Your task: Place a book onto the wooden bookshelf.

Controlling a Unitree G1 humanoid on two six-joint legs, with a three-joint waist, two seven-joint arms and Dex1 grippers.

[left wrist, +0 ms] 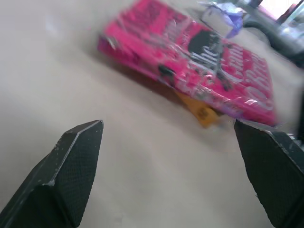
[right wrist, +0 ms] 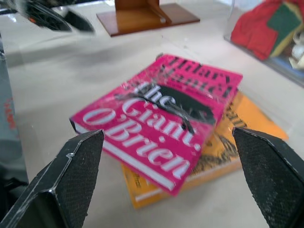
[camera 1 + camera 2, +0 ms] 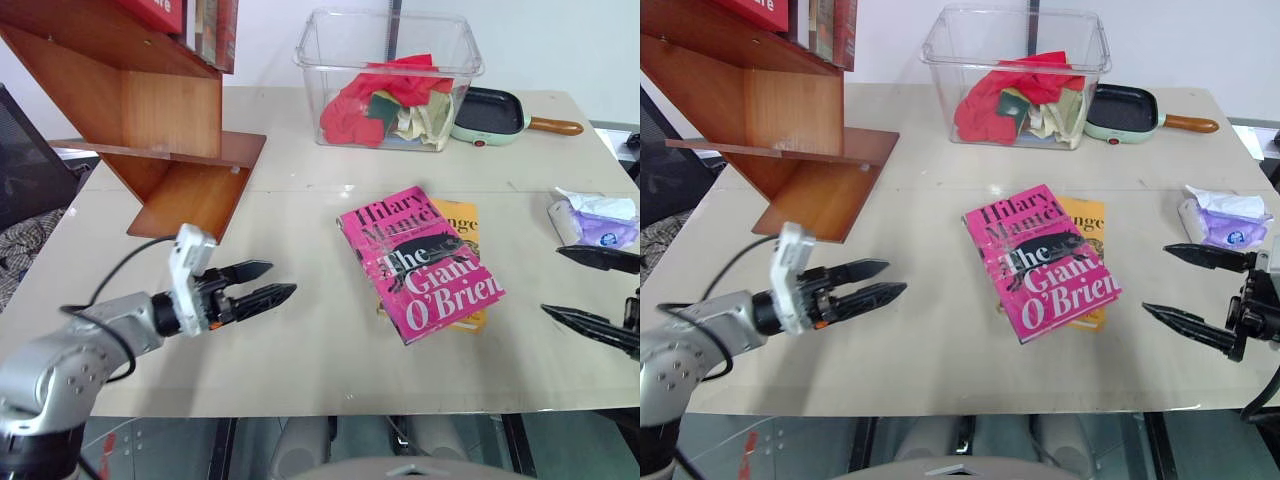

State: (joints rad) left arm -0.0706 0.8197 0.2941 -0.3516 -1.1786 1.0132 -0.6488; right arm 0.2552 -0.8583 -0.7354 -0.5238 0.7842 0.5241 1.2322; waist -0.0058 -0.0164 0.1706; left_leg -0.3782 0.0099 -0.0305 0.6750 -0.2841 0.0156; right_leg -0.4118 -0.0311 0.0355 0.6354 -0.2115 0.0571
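I saw the glossy pink book (image 3: 420,262) lying flat on a yellow paperback (image 3: 468,240) on the matte bench (image 3: 300,350); left pincer (image 3: 262,285) and right pincer (image 3: 1185,285) both gaped wide, empty; the polished wooden bookshelf (image 3: 150,120) stood apart.

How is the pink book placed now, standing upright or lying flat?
Lying flat. The pink book rests cover up on a yellow book on the table, not on the bookshelf.

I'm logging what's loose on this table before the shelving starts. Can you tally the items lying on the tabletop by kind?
Books: 2, the pink book on top of a yellow book
Clear plastic bins: 1
Frying pans: 1
Tissue packs: 1
Wooden bookshelves: 1
Total: 6
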